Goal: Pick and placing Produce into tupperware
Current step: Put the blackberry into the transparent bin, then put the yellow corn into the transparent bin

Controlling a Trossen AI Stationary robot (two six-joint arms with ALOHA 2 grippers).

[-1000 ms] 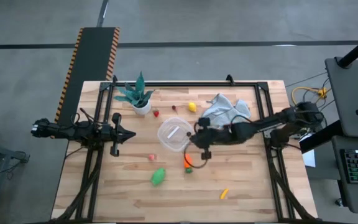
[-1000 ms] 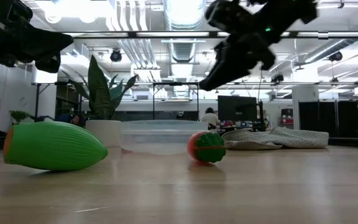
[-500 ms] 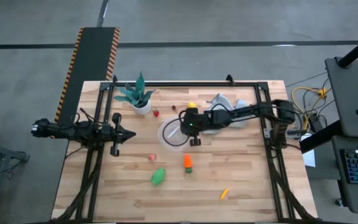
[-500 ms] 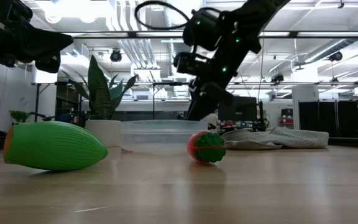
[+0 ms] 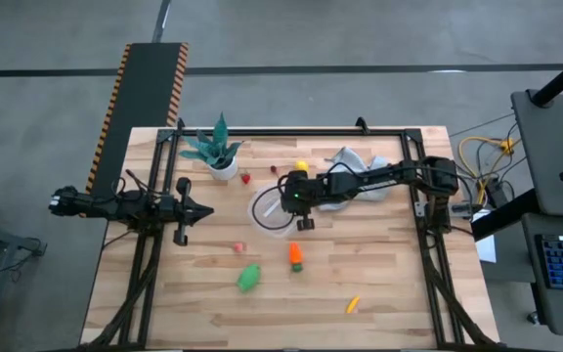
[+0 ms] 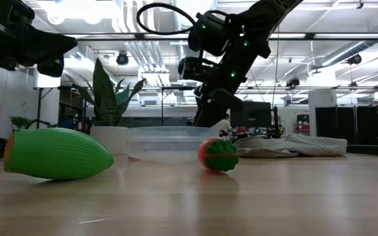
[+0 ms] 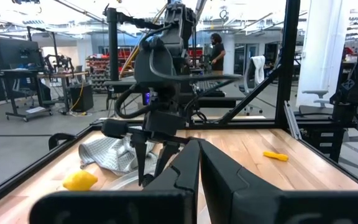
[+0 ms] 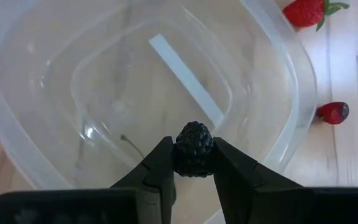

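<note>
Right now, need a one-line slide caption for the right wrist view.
Right gripper holds a dark blackberry between its fingers above the clear tub.

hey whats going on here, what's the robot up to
The right gripper is shut on a dark blackberry piece, holding it over the clear tub, which has a stemmed piece in it. Other toy produce is scattered on the table: a green piece, an orange-and-green piece, a yellow one, and strawberries. The left gripper waits at the table's left edge.
</note>
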